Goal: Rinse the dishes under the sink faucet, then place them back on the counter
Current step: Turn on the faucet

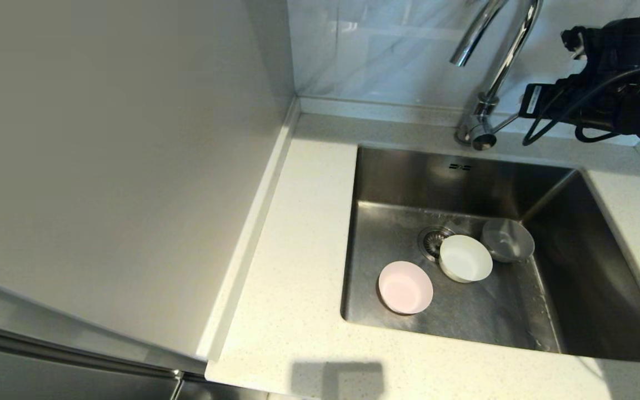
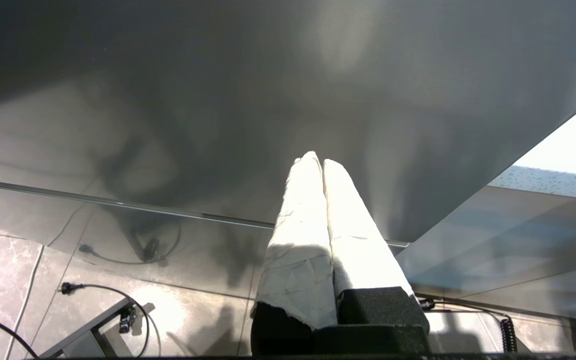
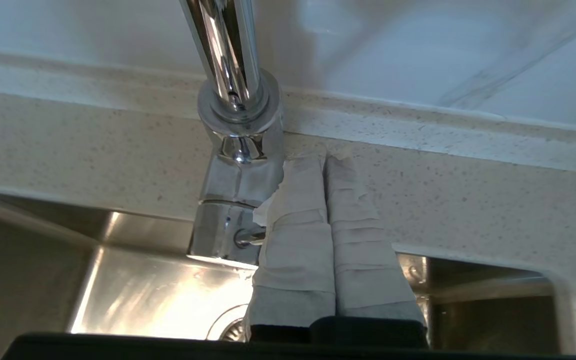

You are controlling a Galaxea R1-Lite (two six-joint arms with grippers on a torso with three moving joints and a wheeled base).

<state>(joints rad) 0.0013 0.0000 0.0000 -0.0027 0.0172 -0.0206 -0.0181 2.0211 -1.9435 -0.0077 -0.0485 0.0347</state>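
Three bowls lie in the steel sink (image 1: 386,183): pale pink (image 1: 405,287) at front left, white (image 1: 465,258) beside the drain strainer (image 1: 434,240), light grey (image 1: 508,240) behind it to the right. The chrome faucet (image 1: 498,61) rises from the counter (image 1: 298,250) behind the basin. My right arm (image 1: 603,89) hangs at the faucet's right. In the right wrist view my right gripper (image 3: 324,161) is shut, its taped fingers lying over the thin side lever (image 3: 249,236) beside the faucet base (image 3: 235,200). My left gripper (image 2: 317,161) is shut and empty, away from the sink.
A plain beige panel (image 1: 114,166) fills the left of the head view, with a raised edge strip (image 1: 250,233) at its foot. The marbled backsplash (image 1: 386,50) stands behind the faucet. In the left wrist view lie floor tiles and cables (image 2: 103,290).
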